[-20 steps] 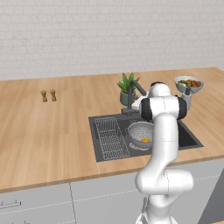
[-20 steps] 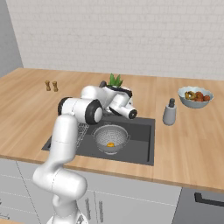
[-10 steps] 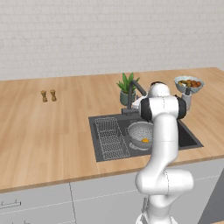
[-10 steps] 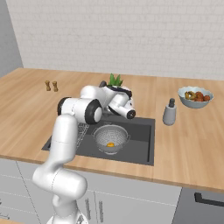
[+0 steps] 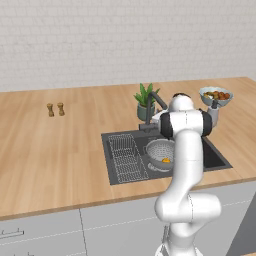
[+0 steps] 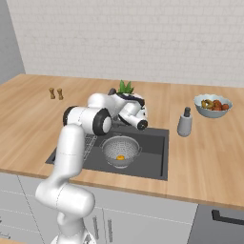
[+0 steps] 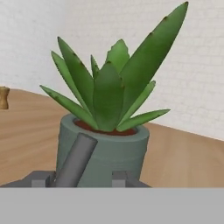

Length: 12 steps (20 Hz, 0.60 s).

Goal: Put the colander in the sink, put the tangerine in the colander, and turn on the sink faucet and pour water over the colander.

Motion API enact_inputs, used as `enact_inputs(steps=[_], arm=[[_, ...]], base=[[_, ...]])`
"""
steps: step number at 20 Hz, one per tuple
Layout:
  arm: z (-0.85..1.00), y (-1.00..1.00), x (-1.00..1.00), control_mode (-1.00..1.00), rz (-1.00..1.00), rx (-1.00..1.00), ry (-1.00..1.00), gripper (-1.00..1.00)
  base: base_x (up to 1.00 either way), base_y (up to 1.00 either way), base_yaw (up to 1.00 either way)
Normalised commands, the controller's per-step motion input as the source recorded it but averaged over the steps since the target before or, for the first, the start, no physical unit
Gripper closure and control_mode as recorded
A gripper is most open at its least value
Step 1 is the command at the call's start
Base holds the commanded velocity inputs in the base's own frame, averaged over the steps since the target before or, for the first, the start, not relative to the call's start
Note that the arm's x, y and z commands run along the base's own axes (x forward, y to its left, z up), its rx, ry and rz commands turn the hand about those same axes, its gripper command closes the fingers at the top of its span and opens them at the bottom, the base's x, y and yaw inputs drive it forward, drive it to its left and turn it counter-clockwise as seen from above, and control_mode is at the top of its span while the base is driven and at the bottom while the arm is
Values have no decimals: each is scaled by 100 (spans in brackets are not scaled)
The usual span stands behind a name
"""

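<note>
The dark sink (image 5: 212, 159) (image 6: 155, 159) holds the perforated silvery colander (image 5: 158, 148) (image 6: 122, 146). The orange tangerine (image 5: 165, 160) (image 6: 120, 157) lies inside the colander. Behind the basin stands the sink faucet (image 5: 155, 99), whose dark grey handle (image 7: 77, 159) slants up between my fingers. My gripper (image 7: 81, 179) is open: the left fingertip (image 7: 42, 178) sits close beside the handle, and a gap shows at the right fingertip (image 7: 120, 178). My arm (image 5: 183, 125) (image 6: 88, 119) bends over the sink toward the faucet. Water is out of view.
A green potted plant (image 5: 144, 102) (image 7: 105, 131) stands just behind the faucet. A wire rack (image 5: 126, 157) fills the sink's left part. To the right are a fruit bowl (image 5: 215, 95) (image 6: 213, 105) and a grey shaker (image 6: 184, 123). Two small wooden shakers (image 5: 55, 109) stand far left.
The arm stays at the faucet in almost the same pose. The jaws are open around the handle.
</note>
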Motion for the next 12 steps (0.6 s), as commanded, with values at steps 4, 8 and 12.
enact_inputs(steps=[4,8,12], arm=[[-23,-61,3,-100,-5,0,0,100],[-25,-61,1,-100,-5,0,0,100],[-23,-63,0,-100,-4,0,0,100]], base=[[0,0,0],[0,0,0],[0,0,0]])
